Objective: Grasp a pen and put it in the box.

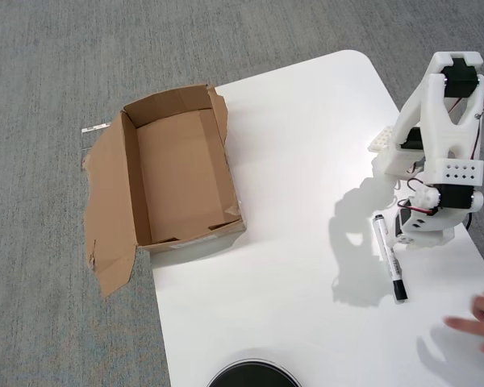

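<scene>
The pen (389, 256), a slim white marker with black ends, lies flat on the white table just left of my gripper. The box (181, 169), brown cardboard with torn flaps, stands open and empty at the table's left edge, with one large flap (109, 210) splayed out flat to its left. The white arm is folded up at the right edge of the table. My gripper (387, 145) points down at the arm's lower end, right beside the pen. Its jaws are mostly hidden under the arm.
A person's fingers (480, 321) reach in at the lower right corner. A round black object (254, 376) shows at the bottom edge. The white table (298, 161) sits on grey carpet (48, 81); the box overhangs its left edge.
</scene>
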